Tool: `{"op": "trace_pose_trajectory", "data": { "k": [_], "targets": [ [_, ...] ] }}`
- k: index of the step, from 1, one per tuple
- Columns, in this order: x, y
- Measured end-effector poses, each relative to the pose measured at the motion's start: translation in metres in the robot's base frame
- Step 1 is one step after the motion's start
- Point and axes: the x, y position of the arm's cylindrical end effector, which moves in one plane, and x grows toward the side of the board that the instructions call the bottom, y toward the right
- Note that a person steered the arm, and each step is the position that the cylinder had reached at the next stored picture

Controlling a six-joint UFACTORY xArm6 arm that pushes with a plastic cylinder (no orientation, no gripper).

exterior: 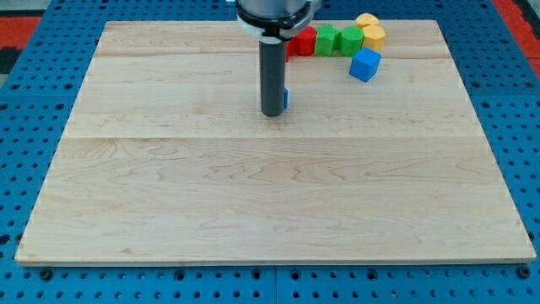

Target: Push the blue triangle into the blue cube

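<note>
My tip (272, 112) rests on the wooden board (270, 194) in the upper middle. A blue block (286, 98), the blue triangle, is almost wholly hidden behind the rod; only a thin blue sliver shows at the rod's right side, touching it. The blue cube (364, 64) sits to the view's upper right, well apart from the tip and the sliver.
A row of blocks lies along the board's top edge: two red blocks (303, 40), two green blocks (326, 40) (350, 39), and two yellow blocks (373, 35) (366, 20). The arm's body (274, 13) hangs above. A blue pegboard (34, 84) surrounds the board.
</note>
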Motion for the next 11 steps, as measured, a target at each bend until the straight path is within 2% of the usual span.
{"op": "trace_pose_trajectory", "data": {
  "k": [2,3,5,7,8,9,10,11],
  "targets": [
    [-0.034,-0.002],
    [-0.037,-0.031],
    [-0.068,0.062],
    [-0.044,0.093],
    [-0.065,0.118],
    [-0.060,0.125],
    [-0.024,0.129],
    [-0.018,0.130]
  ]
}}
